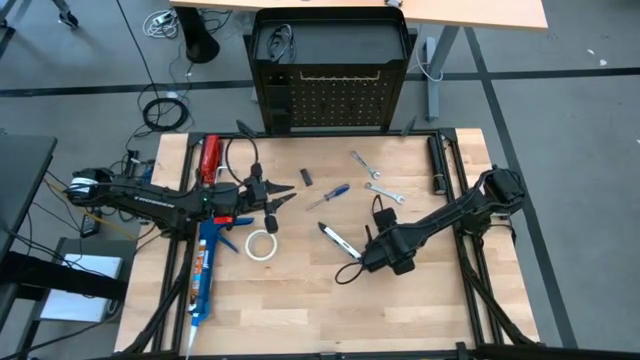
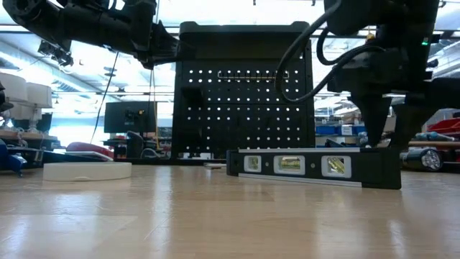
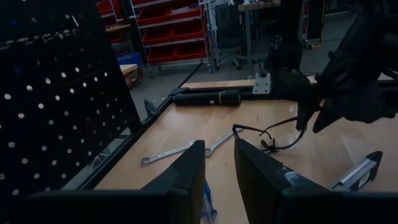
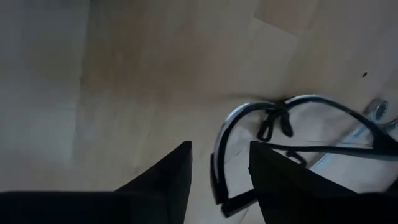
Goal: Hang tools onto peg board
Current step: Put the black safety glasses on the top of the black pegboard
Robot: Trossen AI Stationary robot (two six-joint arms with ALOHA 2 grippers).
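Our right gripper (image 4: 219,180) has its jaws released, straddling the safety glasses (image 4: 292,124); left gripper (image 3: 219,180) released too, holding nothing.

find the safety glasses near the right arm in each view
high view: safety glasses lie right of centre, at the tip of the right gripper.
low view: not visible.
left wrist view: centre right, on the wood under the other arm.
right wrist view: right half, the frame running between the open fingers.
shared landmark: the right gripper.
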